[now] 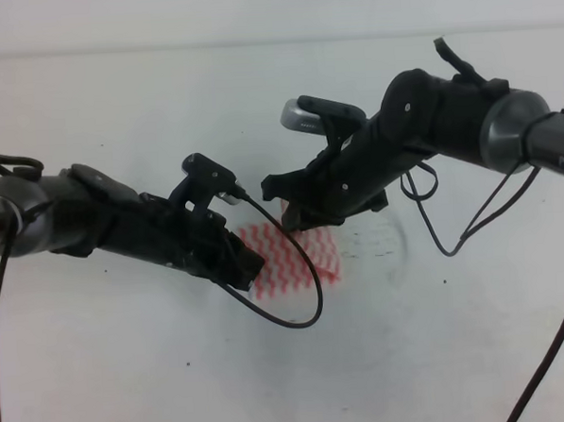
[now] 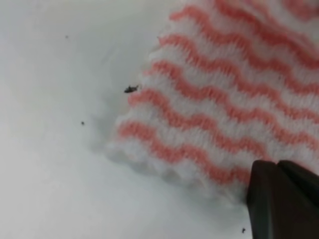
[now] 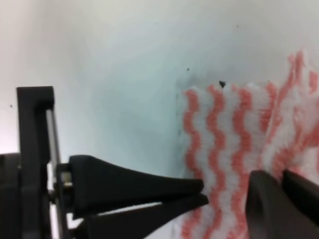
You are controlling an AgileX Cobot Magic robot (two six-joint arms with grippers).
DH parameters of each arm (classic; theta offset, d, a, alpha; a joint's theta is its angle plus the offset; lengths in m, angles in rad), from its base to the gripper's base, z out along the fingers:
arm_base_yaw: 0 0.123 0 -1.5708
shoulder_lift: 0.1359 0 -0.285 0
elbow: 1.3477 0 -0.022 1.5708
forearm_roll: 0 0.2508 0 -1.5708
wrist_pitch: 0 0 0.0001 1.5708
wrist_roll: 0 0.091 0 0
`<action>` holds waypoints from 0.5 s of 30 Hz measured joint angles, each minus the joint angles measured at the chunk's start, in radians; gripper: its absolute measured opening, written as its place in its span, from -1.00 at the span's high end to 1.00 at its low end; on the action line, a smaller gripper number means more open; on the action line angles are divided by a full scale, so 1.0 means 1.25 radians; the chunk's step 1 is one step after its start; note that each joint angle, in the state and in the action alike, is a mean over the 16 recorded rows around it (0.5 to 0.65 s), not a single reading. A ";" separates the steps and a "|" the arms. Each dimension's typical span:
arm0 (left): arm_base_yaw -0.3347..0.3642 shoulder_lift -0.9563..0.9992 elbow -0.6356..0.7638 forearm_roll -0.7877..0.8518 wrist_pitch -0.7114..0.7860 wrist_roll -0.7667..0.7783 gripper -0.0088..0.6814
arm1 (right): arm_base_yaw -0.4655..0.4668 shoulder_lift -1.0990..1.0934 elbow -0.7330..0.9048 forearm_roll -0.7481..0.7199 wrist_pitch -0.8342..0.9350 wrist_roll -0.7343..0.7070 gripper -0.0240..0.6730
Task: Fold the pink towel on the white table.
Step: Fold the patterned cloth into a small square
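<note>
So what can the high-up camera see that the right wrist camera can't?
Only the high view shows both whole arms and their cables. Only the right wrist view shows the right gripper close up, its jaws nearly closed at the cloth's edge, plus a dark speck. Both show the pink towel on the white table.

Small dark speck [image 2: 131,89] beside striped cloth edge.

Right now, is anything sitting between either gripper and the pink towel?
Nothing visible. The left gripper and right gripper are both already at the pink towel, on bare white table; only small dark specks lie nearby.
</note>
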State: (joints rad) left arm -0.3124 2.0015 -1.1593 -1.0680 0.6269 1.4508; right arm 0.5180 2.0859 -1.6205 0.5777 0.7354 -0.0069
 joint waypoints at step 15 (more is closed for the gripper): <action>0.000 -0.009 -0.001 0.000 0.004 0.005 0.99 | 0.006 0.017 -0.004 0.003 0.004 -0.005 0.98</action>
State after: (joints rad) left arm -0.3119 1.9904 -1.1603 -1.0679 0.6323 1.4565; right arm 0.5255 2.1072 -1.6259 0.5810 0.7398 -0.0126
